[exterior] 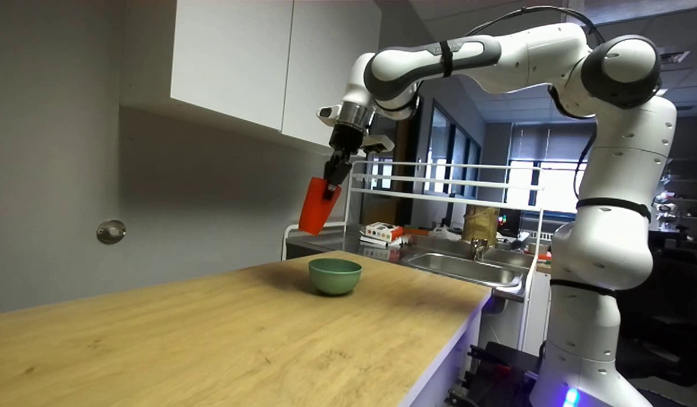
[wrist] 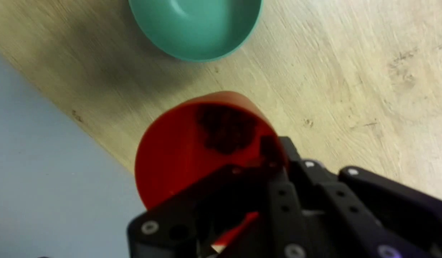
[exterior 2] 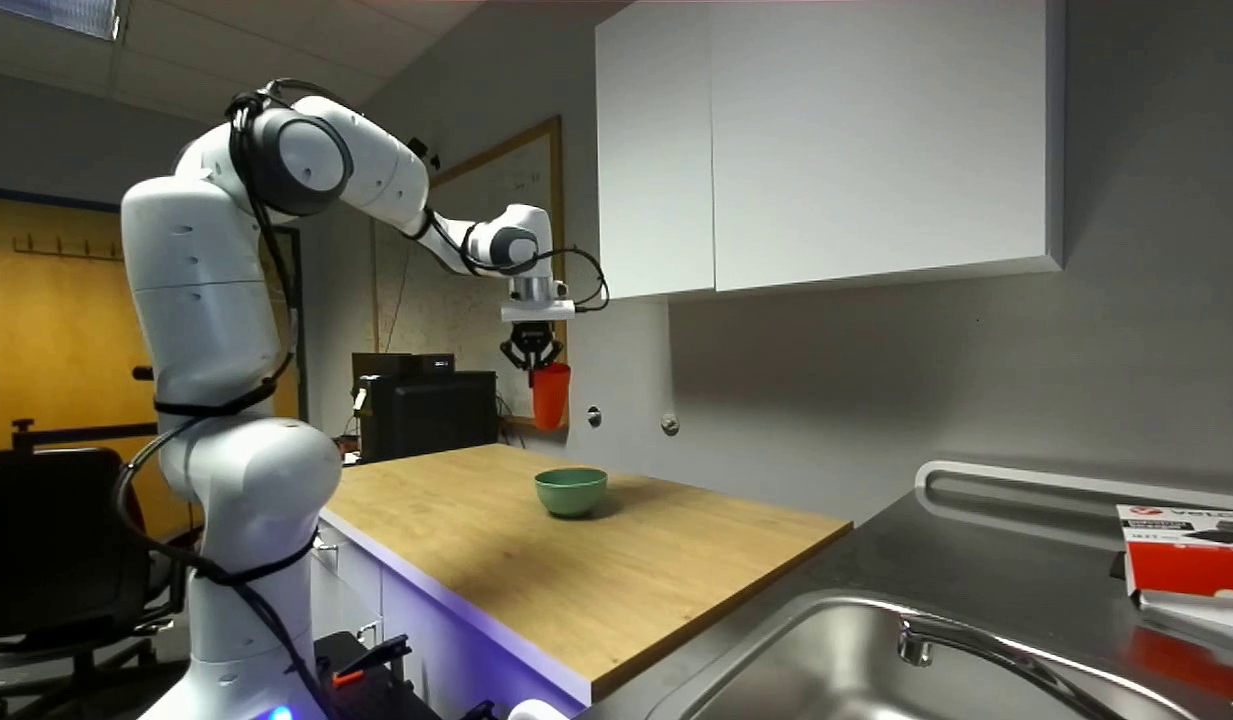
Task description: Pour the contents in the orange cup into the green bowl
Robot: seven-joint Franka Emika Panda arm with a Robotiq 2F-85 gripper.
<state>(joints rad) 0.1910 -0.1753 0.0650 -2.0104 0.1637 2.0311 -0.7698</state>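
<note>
Claw (exterior: 330,191) Has the Orange Cup (exterior: 316,211), Pour Yet to Come

Farthest left in an exterior view, a round metal fixture (exterior: 111,232) sits on the wall (exterior: 48,169), no part of the job.

Next comes the cup, pinched by the claw at its side near the rim and held well clear of the table (exterior: 212,333). It leans, open end up, so gripping and lifting look done. The wrist view shows a blurred dark clump (wrist: 227,129) deep inside; what it is I cannot tell, but I take it for the contents, unpoured.

A little to the right and lower stands the green bowl (exterior: 335,278), upright on the table and apart from the cup. The wrist view cuts part of it off; the inside that shows is bare green, so nothing seems to have been poured.

Farther right are the sink (exterior: 461,268), which plays no part, and the robot arm (exterior: 602,249).

By my reading, what remains is the main step: bring the cup's mouth over the bowl, tip it well down until the contents drop, then bring it upright again.
</note>
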